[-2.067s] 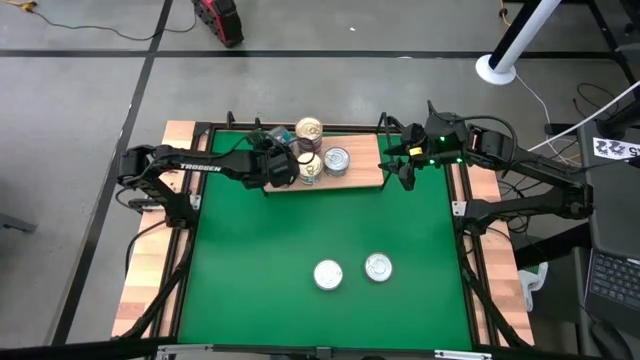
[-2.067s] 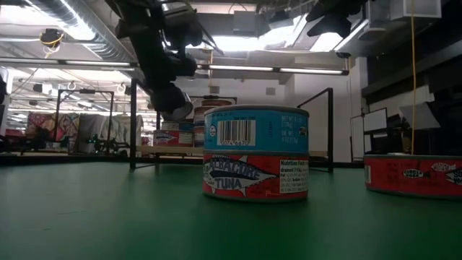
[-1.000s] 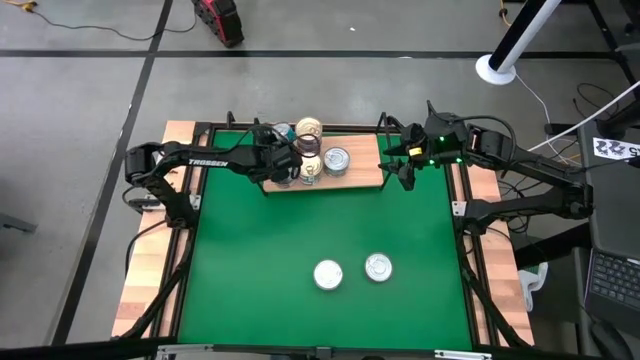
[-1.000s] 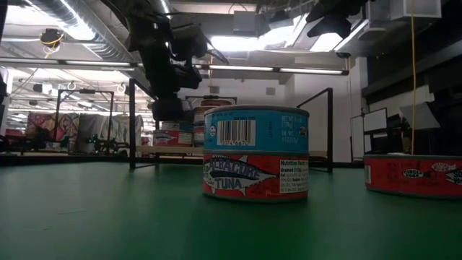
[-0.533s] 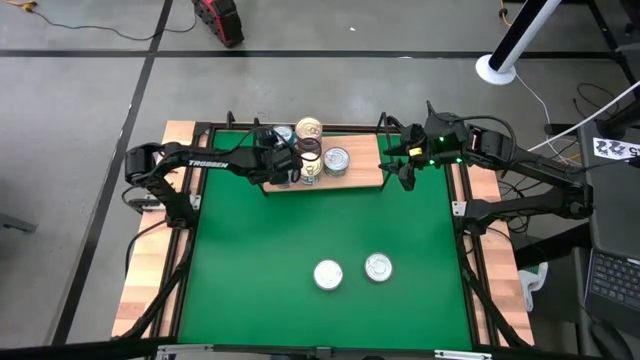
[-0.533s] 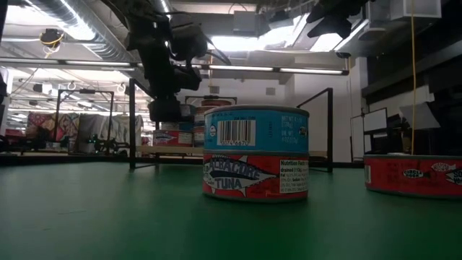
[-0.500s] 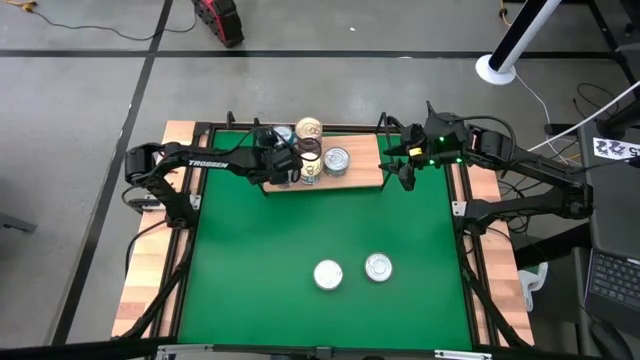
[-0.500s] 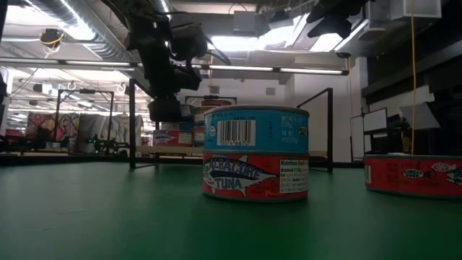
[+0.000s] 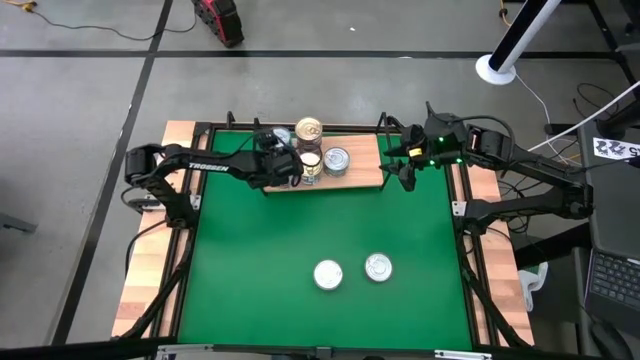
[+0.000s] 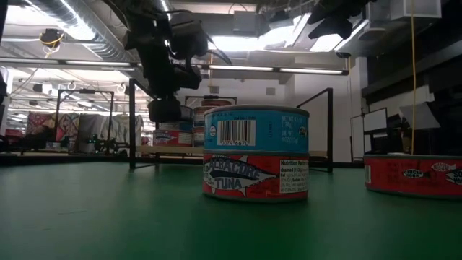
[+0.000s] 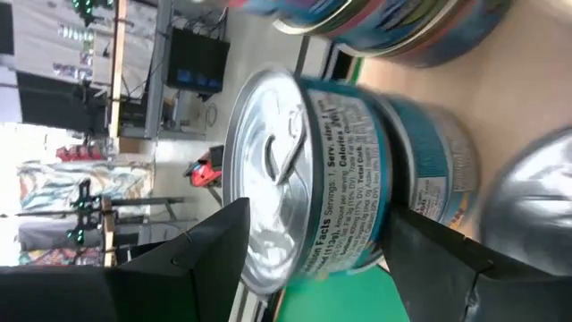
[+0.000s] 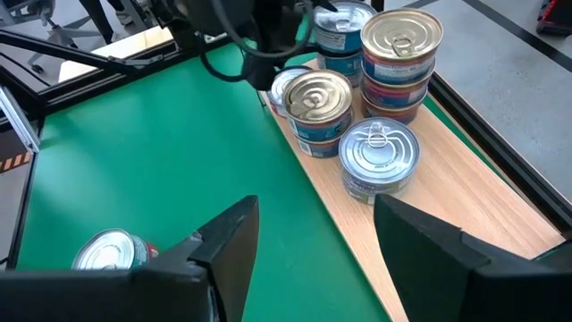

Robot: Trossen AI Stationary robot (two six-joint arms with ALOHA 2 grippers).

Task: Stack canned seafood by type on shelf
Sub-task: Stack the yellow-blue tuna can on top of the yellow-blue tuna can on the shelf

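3 tins wait unsorted, lower centre; left gripper straddles a teal-labelled tin on the shelf, fingers spread, apparently releasing; right gripper hovers unclenched, empty.

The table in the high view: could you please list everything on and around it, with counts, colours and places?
Shelf: one, light wood with a black wire frame, at the mat's far edge.
Tins on the shelf: several, some stacked, gold or silver lids, blue and red labels; exact count unclear.
Tins on the mat: three, silver lids, a stack of two and a single one side by side near the front; one label reads albacore tuna.
Green mat: one, covering the table top.
Side planks: two, pale wood, flanking the mat.
White pole base: one, on the floor beyond the table.
Left hand: dark, at the shelf's left end, by the stacks.
Right hand: dark, open and empty, at the shelf's right end.
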